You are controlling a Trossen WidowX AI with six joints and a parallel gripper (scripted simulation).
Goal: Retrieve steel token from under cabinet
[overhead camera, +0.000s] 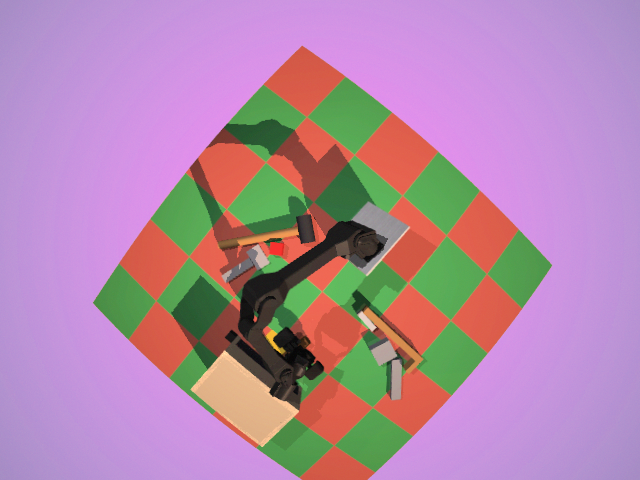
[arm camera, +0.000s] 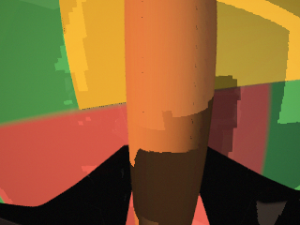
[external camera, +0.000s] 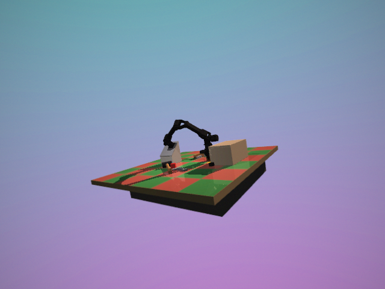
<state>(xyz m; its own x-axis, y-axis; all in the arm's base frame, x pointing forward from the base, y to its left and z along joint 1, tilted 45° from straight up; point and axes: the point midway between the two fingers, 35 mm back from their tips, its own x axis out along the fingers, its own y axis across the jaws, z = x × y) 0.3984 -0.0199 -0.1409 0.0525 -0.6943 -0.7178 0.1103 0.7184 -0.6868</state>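
Note:
The beige cabinet (overhead camera: 242, 397) (external camera: 239, 152) stands near the table's edge, its dark front facing the arm. The yellow marked area (overhead camera: 272, 339) (arm camera: 103, 56) lies in front of it, partly hidden by the arm. My gripper (overhead camera: 295, 346) (arm camera: 163, 153) points down over the marked area, close to the cabinet's front. It is shut on an orange-brown wooden handle (arm camera: 171, 61), which runs up the middle of the wrist view; the far end of this tool is hidden. A black block (overhead camera: 231, 335) (external camera: 211, 164) shows at the cabinet's front corner. The steel token is not visible.
A black-headed mallet (overhead camera: 268, 236), a grey hammer-shaped piece (overhead camera: 258, 256) and a red cube (overhead camera: 276, 249) lie together. A wooden hooked stick (overhead camera: 390, 333) lies on the other side beside grey blocks (overhead camera: 382, 351) (overhead camera: 395, 379). The arm stands on a grey wedge base (overhead camera: 390, 222).

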